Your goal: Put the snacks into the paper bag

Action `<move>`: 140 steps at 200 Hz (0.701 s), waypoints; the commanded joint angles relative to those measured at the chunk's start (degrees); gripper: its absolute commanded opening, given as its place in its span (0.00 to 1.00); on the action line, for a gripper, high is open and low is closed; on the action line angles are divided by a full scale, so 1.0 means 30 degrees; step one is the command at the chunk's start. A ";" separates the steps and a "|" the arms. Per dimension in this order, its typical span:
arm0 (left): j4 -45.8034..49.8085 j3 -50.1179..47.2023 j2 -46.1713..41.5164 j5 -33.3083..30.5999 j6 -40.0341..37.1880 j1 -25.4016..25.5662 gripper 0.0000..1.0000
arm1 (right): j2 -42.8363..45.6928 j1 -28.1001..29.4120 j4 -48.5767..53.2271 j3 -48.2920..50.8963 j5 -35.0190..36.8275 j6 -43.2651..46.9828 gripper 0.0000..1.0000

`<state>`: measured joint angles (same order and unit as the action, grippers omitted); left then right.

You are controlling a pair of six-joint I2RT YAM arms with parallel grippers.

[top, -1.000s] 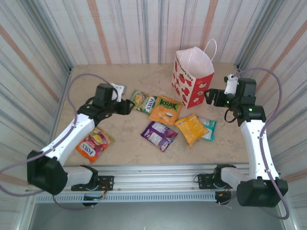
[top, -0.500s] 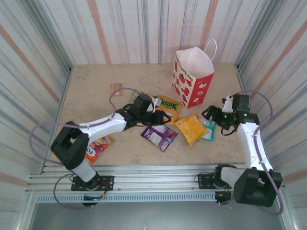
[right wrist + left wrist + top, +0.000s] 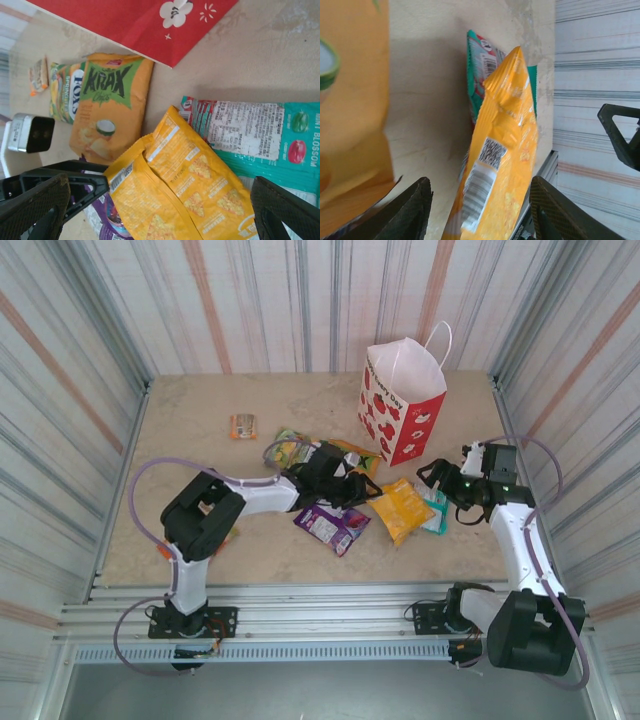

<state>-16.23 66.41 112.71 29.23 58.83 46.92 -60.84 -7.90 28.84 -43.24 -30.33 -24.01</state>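
The snacks lie in a loose cluster mid-table: an orange Krax packet (image 3: 107, 110), a yellow packet (image 3: 400, 508), a teal packet (image 3: 437, 508), a purple packet (image 3: 330, 523), a green-yellow packet (image 3: 290, 448) and a tiny orange one (image 3: 243, 426). My left gripper (image 3: 362, 487) reaches right across the Krax packet. It stands open, with the near end of the yellow packet (image 3: 505, 150) between its fingers (image 3: 410, 210), untouched. My right gripper (image 3: 432, 472) hovers open above the yellow packet (image 3: 185, 185) and teal packet (image 3: 260, 135). The paper bag (image 3: 400, 400) stands upright behind them.
Striped walls close in the table on three sides. The two grippers face each other closely over the yellow packet. The bag's red base (image 3: 135, 25) lies just beyond the Krax packet. A metal rail (image 3: 300, 600) runs along the near edge.
The left arm has swung right, from the green-yellow packet across the Krax packet to the yellow one. The right gripper has come down and nearer to the teal and yellow packets.
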 commanded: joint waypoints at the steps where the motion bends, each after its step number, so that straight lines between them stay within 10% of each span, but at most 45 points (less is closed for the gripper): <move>1: -0.0928 0.1043 0.0683 0.0744 0.0730 0.0267 0.54 | 0.0299 -0.0034 -0.0370 0.0169 -0.0511 -0.0430 0.94; 95: 0.3701 0.2242 -0.0877 -0.0017 -0.3538 0.0460 0.06 | 0.2045 -0.0032 -0.1862 0.0738 -0.0908 -0.0638 0.93; 140: 0.5501 0.3235 -0.2549 0.0232 -0.7232 0.0300 0.02 | 0.3342 0.0026 -0.3074 0.0756 -0.1489 0.0733 0.94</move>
<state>-3.90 72.62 110.32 29.76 46.48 48.14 -52.58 -7.90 22.52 -41.01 -32.88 -24.84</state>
